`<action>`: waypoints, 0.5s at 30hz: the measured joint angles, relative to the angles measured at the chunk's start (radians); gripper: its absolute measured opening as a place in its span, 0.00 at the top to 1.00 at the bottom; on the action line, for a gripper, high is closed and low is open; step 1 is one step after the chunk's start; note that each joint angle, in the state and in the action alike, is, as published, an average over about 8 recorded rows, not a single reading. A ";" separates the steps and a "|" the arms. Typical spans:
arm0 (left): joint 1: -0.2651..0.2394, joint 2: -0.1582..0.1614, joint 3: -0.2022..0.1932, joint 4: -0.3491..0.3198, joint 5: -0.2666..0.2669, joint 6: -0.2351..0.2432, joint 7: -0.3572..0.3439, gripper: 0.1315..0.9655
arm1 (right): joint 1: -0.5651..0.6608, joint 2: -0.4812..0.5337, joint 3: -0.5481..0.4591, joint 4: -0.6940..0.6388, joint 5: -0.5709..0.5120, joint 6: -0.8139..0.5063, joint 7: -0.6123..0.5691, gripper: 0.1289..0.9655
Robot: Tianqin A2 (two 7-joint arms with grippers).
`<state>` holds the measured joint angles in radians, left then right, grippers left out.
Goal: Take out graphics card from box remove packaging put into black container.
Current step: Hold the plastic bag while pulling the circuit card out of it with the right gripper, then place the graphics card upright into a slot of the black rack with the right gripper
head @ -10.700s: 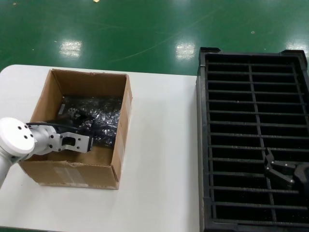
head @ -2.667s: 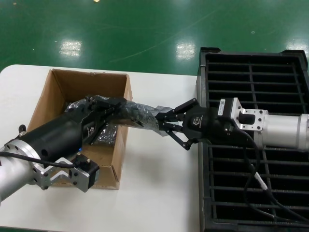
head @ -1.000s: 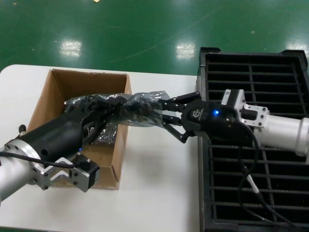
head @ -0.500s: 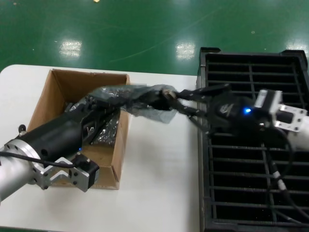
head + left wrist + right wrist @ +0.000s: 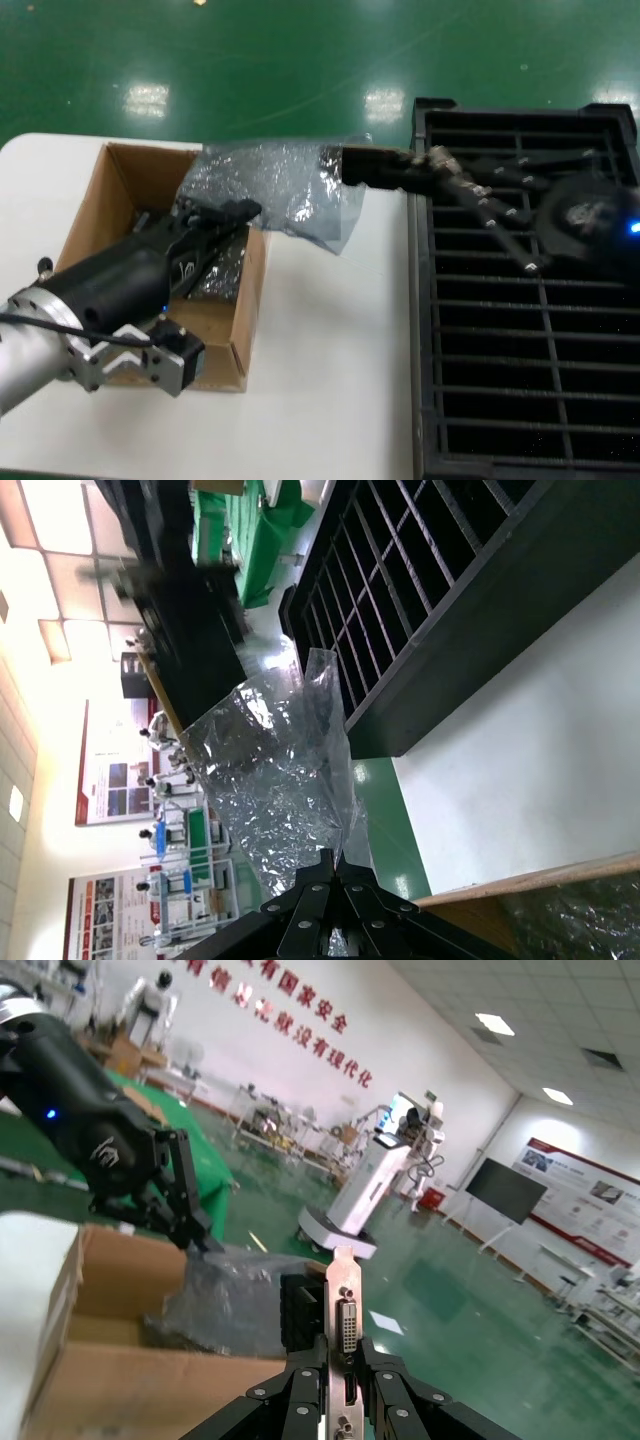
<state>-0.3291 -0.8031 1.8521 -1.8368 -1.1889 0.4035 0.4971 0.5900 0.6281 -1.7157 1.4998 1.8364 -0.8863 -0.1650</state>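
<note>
Card [image 5: 343, 1330] is mostly out of the bag [image 5: 272, 190], pinched by its silver bracket in the right gripper [image 5: 338, 1385], held above the table [image 5: 320, 340] edge by the black crate [image 5: 520, 300]. Left gripper [image 5: 235, 212] clamps the bag's other end over the box [image 5: 130, 250]; the bag hangs crinkled between them.
</note>
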 joint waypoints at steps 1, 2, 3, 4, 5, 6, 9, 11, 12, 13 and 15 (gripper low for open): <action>0.000 0.000 0.000 0.000 0.000 0.000 0.000 0.99 | -0.016 0.022 0.013 0.024 0.002 0.005 0.005 0.93; 0.000 0.000 0.000 0.000 0.000 0.000 0.000 0.99 | -0.032 0.044 0.025 0.047 0.003 0.009 0.009 0.93; 0.000 0.000 0.000 0.000 0.000 0.000 0.000 0.99 | -0.048 0.067 0.038 0.068 0.004 0.013 0.014 0.93; 0.000 0.000 0.000 0.000 0.000 0.000 0.000 0.99 | -0.063 0.090 0.051 0.088 0.004 0.018 0.019 0.93; 0.000 0.000 0.000 0.000 0.000 0.000 0.000 0.99 | -0.078 0.113 0.063 0.107 0.002 0.023 0.025 0.93; 0.000 0.000 0.000 0.000 0.000 0.000 0.000 0.99 | -0.092 0.138 0.076 0.125 0.000 0.028 0.031 0.93; 0.000 0.000 0.000 0.000 0.000 0.000 0.000 0.99 | -0.133 0.211 0.107 0.172 -0.013 0.041 0.055 0.93; 0.000 0.000 0.000 0.000 0.000 0.000 0.000 0.99 | -0.154 0.260 0.118 0.199 -0.027 0.045 0.075 0.93; 0.000 0.000 0.000 0.000 0.000 0.000 0.000 0.99 | -0.163 0.283 0.121 0.211 -0.036 0.045 0.086 0.93; 0.000 0.000 0.000 0.000 0.000 0.000 0.000 0.99 | -0.170 0.306 0.120 0.223 -0.047 0.045 0.098 0.93; 0.000 0.000 0.000 0.000 0.000 0.000 0.000 0.99 | -0.177 0.347 0.110 0.244 -0.074 0.040 0.126 0.93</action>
<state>-0.3291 -0.8031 1.8521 -1.8368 -1.1889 0.4035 0.4971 0.4133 0.9752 -1.6060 1.7438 1.7626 -0.8467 -0.0395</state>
